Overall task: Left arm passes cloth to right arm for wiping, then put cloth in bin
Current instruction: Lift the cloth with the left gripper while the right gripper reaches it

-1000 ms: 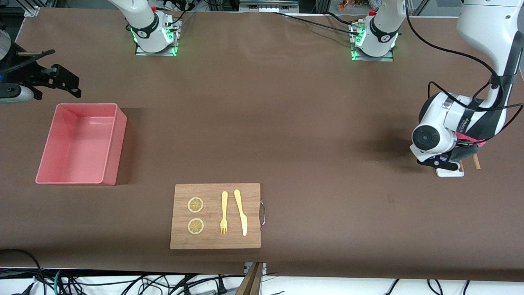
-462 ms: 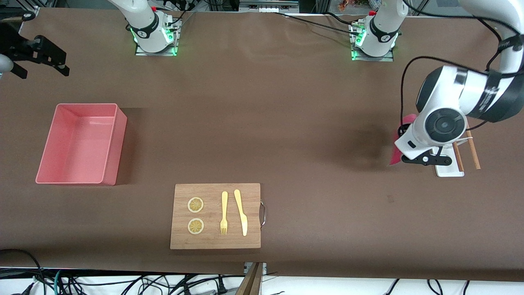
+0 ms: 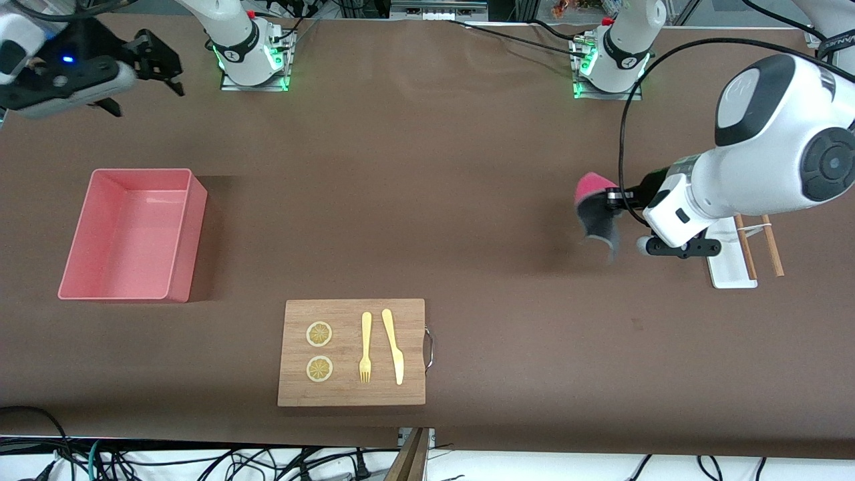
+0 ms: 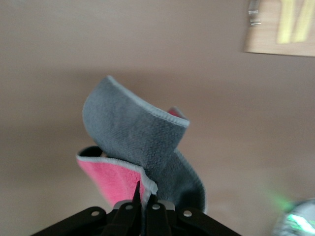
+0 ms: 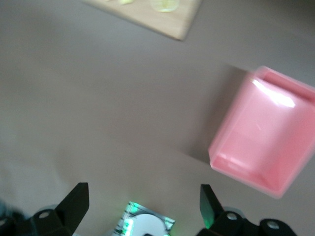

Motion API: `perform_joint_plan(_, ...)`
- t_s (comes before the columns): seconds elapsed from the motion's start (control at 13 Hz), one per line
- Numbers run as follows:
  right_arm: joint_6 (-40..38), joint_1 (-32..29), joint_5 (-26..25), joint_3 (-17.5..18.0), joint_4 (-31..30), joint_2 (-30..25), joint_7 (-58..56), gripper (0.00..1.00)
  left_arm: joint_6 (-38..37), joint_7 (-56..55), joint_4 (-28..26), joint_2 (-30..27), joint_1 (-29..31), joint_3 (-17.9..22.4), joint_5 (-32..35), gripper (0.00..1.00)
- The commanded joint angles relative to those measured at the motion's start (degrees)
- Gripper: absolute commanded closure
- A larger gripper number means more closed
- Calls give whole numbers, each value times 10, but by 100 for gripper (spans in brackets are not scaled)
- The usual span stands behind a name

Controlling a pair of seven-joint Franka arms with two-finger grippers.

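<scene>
Left gripper [image 3: 616, 200]: up in the air over the bare brown tabletop [image 3: 427, 200] at the left arm's end, jaws clamped tight on the cloth.
Cloth [image 3: 596, 214]: hanging off those jaws, a soft fleecy square curling on itself, magenta-pink face up top, dark grey face drooping below, pale stitched hem showing in the left wrist view [image 4: 142, 147].
Right gripper [image 3: 157, 63]: raised over the tabletop near the right arm's base, black jaws spread wide apart, nothing between them.
Bin [image 3: 130, 234]: salmon-pink plastic tub, rectangular, sloped glossy walls, sitting at the right arm's end of the tabletop.
Cutting board [image 3: 352, 352]: flat wooden rectangle with a metal handle, nearer the front camera than the bin.
On the board: two round lemon slices [image 3: 319, 334], a yellow fork [image 3: 365, 347] and a yellow knife [image 3: 394, 346] lying side by side.
White tray [image 3: 729, 264]: small and flat, just beside the left arm's wrist, two brown sticks [image 3: 768, 244] next to it.
</scene>
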Motion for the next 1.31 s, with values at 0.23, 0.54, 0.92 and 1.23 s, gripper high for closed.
perform_joint_plan(0.23,67,16,201,-1,-33,90,-229,0,105,-144,72,17,-86,4,-168,100)
perform_joint_plan(0.54,192,76,300,-1,-29,153,-317,0,240,-201,71,23,-153,3,-217,100)
perform_joint_plan(0.92,306,129,358,0,-29,171,-305,0,392,-327,63,27,-217,5,-239,100)
perform_joint_plan(1.23,350,150,359,0,-28,179,-297,0,424,-370,63,28,-225,6,-236,100)
